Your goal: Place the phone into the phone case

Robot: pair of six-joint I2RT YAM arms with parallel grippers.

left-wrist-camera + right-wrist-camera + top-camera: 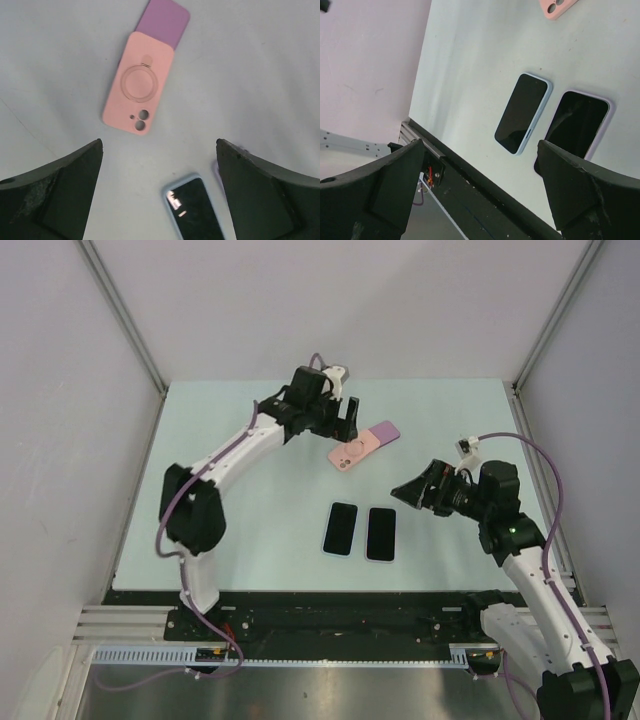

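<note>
**Figure. Pairing of the last phone and case, seen from above and from both wrists.** The left jaws stood spread wide and empty above the pink case, which lay back-up, ring and lens holes showing, at the far middle of the worktop. The far end of the case overlapped a purple slab; whether this was the bare phone or another case could not be told. The right jaws were likewise spread and empty, hovering clear at the right side. Nearer the arm bases lay two phones, screen-up and side by side without touching: the blue-rimmed phone and the lilac-rimmed phone. Each appeared to be seated in a case already.

Judged from this layout, the step in hand concerned the pink and purple pair, with neither item gripped. The next move would probably call for a descent of the left jaws onto the pink case across its narrow width. The two overlapped pieces would have to be separated. The case would also need turning open side up before a phone could be pressed in.
</note>
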